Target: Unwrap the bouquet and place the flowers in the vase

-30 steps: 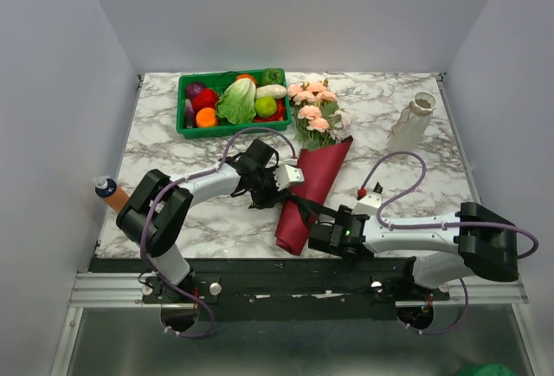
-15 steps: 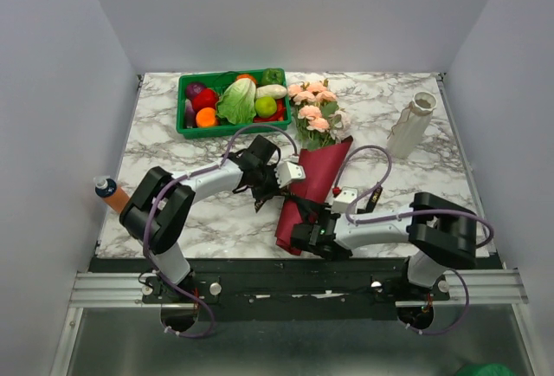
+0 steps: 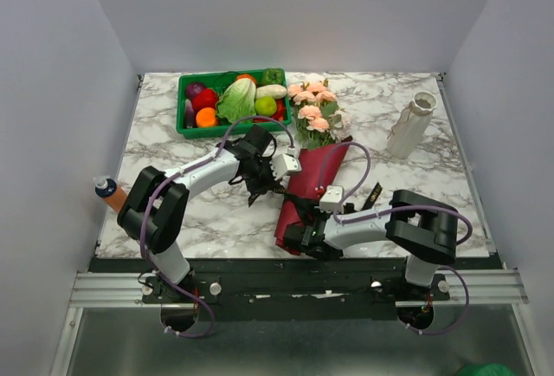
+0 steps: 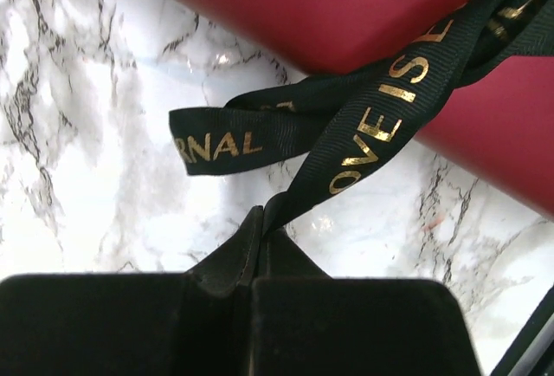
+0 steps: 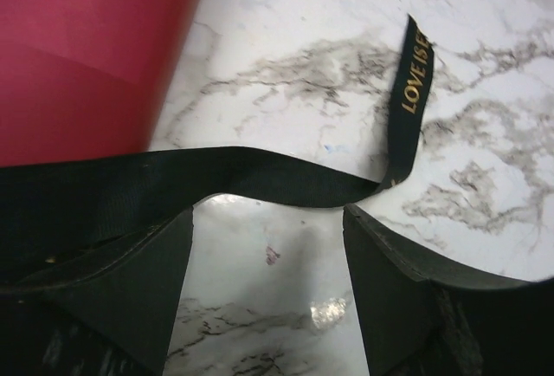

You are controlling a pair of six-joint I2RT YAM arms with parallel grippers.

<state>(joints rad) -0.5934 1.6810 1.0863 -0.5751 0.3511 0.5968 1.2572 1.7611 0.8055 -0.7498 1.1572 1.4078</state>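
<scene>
- Marble tabletop [image 3: 173,146]: bouquet [image 3: 313,168] lies wrapped, just ahead of left gripper [image 4: 262,220].
- Left jaws clamped on black ribbon [image 4: 381,125]; right gripper [image 5: 268,220] agape, ribbon tail apparently crossing just ahead of its fingertips.
- Untying in hand; next, draw the knot loose.

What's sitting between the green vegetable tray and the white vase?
In the top view, the bouquet's peach-pink flowers lie beside the tray; from them to the vase the marble is bare.

Paper cone [image 4: 329,3] cut off by picture edges, ribbon [image 4: 363,129] lettering only partly legible
</scene>
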